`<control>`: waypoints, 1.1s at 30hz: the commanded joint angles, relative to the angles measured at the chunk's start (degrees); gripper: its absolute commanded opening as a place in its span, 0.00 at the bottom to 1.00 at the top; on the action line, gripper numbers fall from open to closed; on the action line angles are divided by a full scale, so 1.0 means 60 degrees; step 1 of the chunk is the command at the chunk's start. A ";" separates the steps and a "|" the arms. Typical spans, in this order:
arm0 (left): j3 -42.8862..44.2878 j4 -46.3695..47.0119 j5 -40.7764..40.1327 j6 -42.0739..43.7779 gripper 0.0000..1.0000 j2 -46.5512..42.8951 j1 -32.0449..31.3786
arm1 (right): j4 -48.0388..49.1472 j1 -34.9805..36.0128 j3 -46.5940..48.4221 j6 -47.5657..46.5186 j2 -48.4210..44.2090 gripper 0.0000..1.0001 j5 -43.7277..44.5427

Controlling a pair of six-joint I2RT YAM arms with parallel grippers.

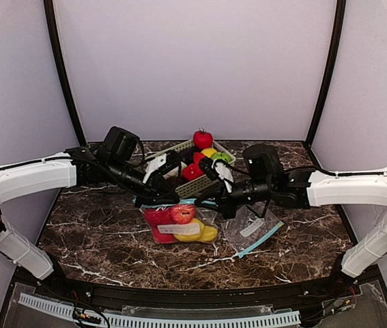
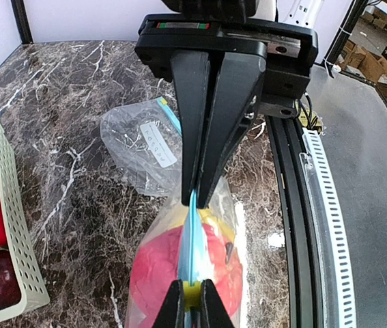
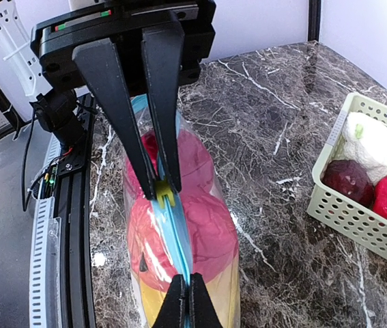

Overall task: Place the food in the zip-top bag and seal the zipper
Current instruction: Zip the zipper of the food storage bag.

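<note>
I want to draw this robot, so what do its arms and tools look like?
The left arm and right arm have long white shells joined by black joints, with thin black cables alongside. The left tool and right tool are black, each with two flat fingers tapering to narrow tips. A small red and green strip marks each tool's body.
</note>
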 commanded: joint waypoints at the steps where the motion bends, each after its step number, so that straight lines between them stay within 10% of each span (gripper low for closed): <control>1: -0.0037 -0.1555 -0.0800 0.0191 0.01 -0.0304 0.0381 | -0.1082 -0.0507 -0.0270 -0.0018 -0.0529 0.00 0.0769; 33: -0.0069 -0.1597 -0.1157 0.0285 0.01 -0.0470 0.0605 | -0.1973 -0.1511 -0.0883 -0.0371 -0.1692 0.00 0.1250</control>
